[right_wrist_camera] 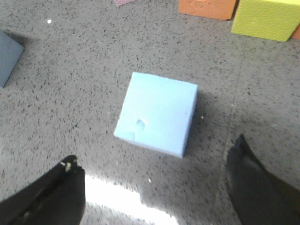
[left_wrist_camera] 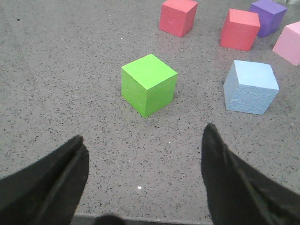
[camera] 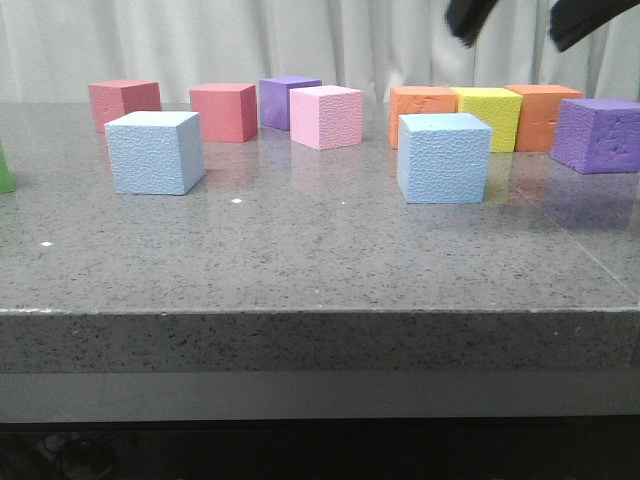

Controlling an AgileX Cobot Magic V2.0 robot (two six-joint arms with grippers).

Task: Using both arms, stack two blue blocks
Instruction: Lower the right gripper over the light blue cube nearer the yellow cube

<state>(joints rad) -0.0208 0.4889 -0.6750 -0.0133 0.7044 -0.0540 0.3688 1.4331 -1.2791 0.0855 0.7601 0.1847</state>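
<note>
Two pale blue blocks stand apart on the grey table, one at the left (camera: pixel 155 150) and one right of the middle (camera: pixel 443 157). My right gripper (camera: pixel 525 25) hangs open high above the right block, only its dark fingertips showing. In the right wrist view the gripper (right_wrist_camera: pixel 154 157) is open and empty, with the right blue block (right_wrist_camera: pixel 157 112) below and just ahead of it. My left gripper (left_wrist_camera: pixel 143 140) is open and empty over bare table. The left blue block (left_wrist_camera: pixel 251 87) lies ahead of it and off to one side. The left gripper is out of the front view.
A green cube (left_wrist_camera: pixel 149 84) sits just ahead of the left gripper. Behind the blue blocks stands a row of cubes: two red (camera: pixel 124 101) (camera: pixel 224 110), purple (camera: pixel 288 100), pink (camera: pixel 327 116), orange (camera: pixel 422 108), yellow (camera: pixel 488 115), orange (camera: pixel 541 112), and purple (camera: pixel 598 134). The table's front edge (camera: pixel 320 312) is near.
</note>
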